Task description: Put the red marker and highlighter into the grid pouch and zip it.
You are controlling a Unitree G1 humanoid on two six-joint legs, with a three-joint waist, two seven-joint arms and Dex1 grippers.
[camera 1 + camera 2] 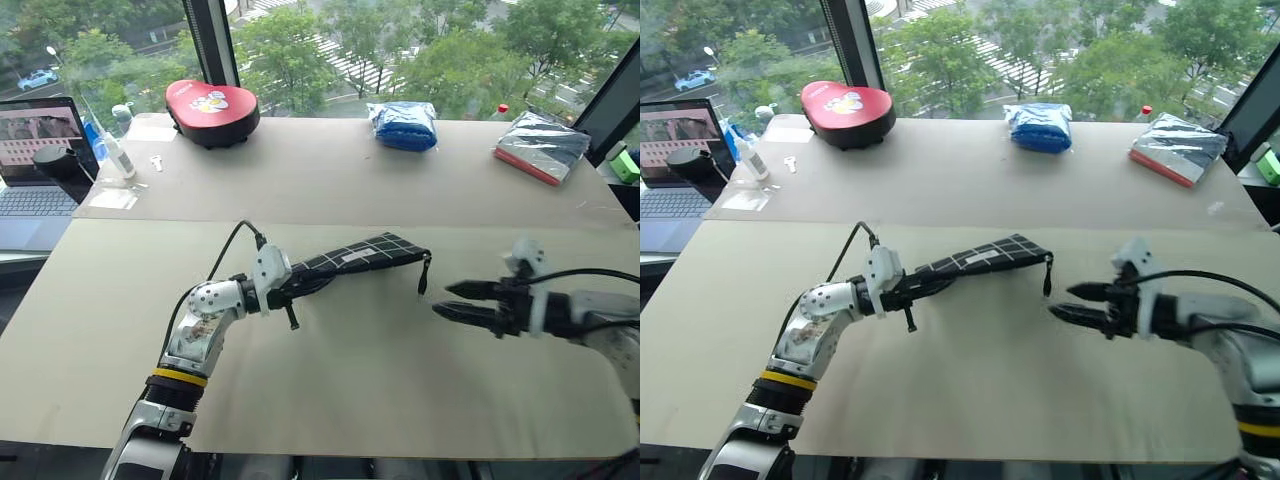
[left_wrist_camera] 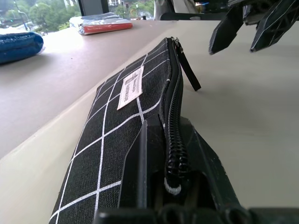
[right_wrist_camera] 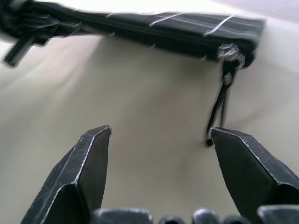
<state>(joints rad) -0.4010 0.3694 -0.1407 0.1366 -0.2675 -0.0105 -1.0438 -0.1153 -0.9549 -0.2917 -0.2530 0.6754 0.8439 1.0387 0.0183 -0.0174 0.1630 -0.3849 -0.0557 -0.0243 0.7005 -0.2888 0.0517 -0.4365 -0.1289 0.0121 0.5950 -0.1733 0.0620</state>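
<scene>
The grid pouch (image 1: pixel 360 255) is black with thin white lines and a small white label. It hangs above the table, reaching out to the right from my left gripper (image 1: pixel 297 282), which is shut on its left end. In the left wrist view the zipper (image 2: pixel 172 116) runs closed along the edge. The black pull cord (image 1: pixel 424 275) dangles from the pouch's right end. My right gripper (image 1: pixel 441 300) is open just right of that cord, apart from it, fingers pointing left. The red marker and the highlighter are out of view.
At the back of the table lie a red case (image 1: pixel 212 108), a blue wrapped bundle (image 1: pixel 404 125) and a silver and red packet (image 1: pixel 541 147). A laptop (image 1: pixel 35 165) and a small bottle (image 1: pixel 112 150) stand far left. A green block (image 1: pixel 625 165) sits far right.
</scene>
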